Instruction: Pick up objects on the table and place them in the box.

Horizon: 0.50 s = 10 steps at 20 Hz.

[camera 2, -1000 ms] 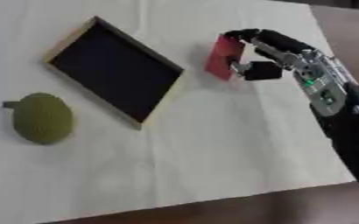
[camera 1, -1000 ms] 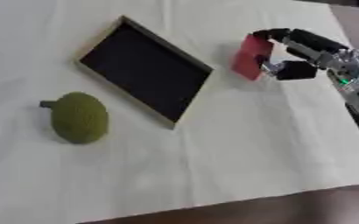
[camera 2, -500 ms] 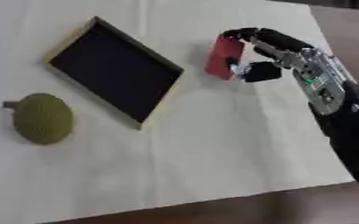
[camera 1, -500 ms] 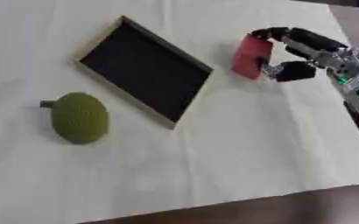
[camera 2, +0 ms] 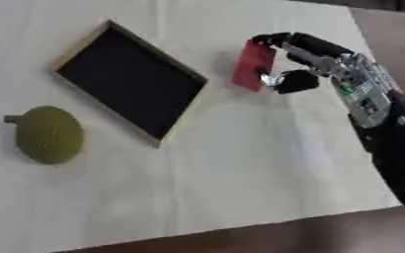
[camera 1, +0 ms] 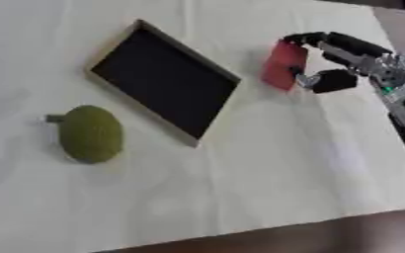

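While I hold the right hand (camera 2: 314,62) over the far right of the surface (camera 1: 266,163), its fingers (camera 2: 284,39) and thumb pinch a red block (camera 1: 284,64). I see the block upright and tilted, just right of the box (camera 1: 164,82); I cannot tell whether it touches the surface. I see the box, a shallow tray with a dark inside, lying askew at centre. I see a green round fruit (camera 1: 89,133) with a stub stem lying near its left, apart from it.
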{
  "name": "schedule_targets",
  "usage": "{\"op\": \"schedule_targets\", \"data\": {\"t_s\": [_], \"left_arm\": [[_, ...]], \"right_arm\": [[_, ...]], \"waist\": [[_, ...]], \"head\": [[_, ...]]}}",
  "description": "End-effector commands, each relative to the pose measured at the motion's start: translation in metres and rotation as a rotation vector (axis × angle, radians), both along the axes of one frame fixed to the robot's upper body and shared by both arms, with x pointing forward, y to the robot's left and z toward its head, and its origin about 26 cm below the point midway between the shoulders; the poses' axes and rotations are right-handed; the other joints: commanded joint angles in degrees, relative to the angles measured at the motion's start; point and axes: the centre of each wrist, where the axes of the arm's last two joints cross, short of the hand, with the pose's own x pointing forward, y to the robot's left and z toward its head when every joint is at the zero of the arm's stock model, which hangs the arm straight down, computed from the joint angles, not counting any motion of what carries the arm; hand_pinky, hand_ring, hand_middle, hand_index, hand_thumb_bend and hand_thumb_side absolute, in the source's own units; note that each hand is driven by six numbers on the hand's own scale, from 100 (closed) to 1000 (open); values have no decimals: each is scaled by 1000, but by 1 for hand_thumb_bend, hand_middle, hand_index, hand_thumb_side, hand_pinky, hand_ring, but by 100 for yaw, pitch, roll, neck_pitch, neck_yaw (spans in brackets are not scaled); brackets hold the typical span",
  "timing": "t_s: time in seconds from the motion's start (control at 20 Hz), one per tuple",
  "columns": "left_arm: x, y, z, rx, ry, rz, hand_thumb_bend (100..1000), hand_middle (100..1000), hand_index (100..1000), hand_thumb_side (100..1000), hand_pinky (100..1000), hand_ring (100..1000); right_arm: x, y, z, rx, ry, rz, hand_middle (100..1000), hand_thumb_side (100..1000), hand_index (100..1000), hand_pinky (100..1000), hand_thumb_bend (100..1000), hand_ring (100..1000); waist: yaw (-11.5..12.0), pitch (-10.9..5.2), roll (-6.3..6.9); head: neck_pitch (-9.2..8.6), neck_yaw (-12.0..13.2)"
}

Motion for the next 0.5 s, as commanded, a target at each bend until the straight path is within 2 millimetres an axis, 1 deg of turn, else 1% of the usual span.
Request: {"op": "schedule_targets", "data": {"t_s": [0.05, 0.15, 0.2, 0.35, 0.4, 0.45, 0.5], "left_arm": [[-3, 0, 8, 11, -31, 0, 100, 747, 810, 655, 765, 796], [-3, 0, 8, 11, -30, 0, 100, 746, 810, 655, 765, 796], [-3, 0, 8, 11, -30, 0, 100, 746, 809, 655, 765, 796], [-3, 0, 8, 10, -32, 1, 100, 745, 808, 655, 766, 797], [-3, 0, 9, 10, -32, 1, 100, 745, 807, 654, 766, 797], [-3, 0, 9, 10, -32, 2, 100, 745, 807, 654, 766, 797], [-3, 0, 9, 11, -32, 2, 100, 744, 806, 654, 766, 797]], "right_arm": [[2, -7, -18, -27, 75, -25, 608, 445, 1000, 993, 100, 943], [3, -7, -19, -19, 83, -25, 614, 432, 1000, 1000, 100, 948], [4, -7, -20, -13, 87, -24, 615, 392, 1000, 1000, 100, 951], [5, -7, -24, 3, 105, -26, 626, 310, 1000, 1000, 100, 960], [6, -7, -25, 7, 113, -28, 634, 226, 1000, 1000, 100, 967], [6, -6, -27, 11, 122, -28, 642, 204, 1000, 1000, 100, 972], [7, -6, -27, 15, 131, -28, 651, 210, 1000, 1000, 100, 975]], "waist": [[15, -59, 49], [14, -51, 52], [15, -46, 55], [22, -28, 58], [24, -23, 59], [25, -18, 60], [26, -14, 60]], "head": [[-81, -27], [-87, -31], [-91, -33], [-91, -43], [-91, -44], [-93, -44], [-94, -46]]}}
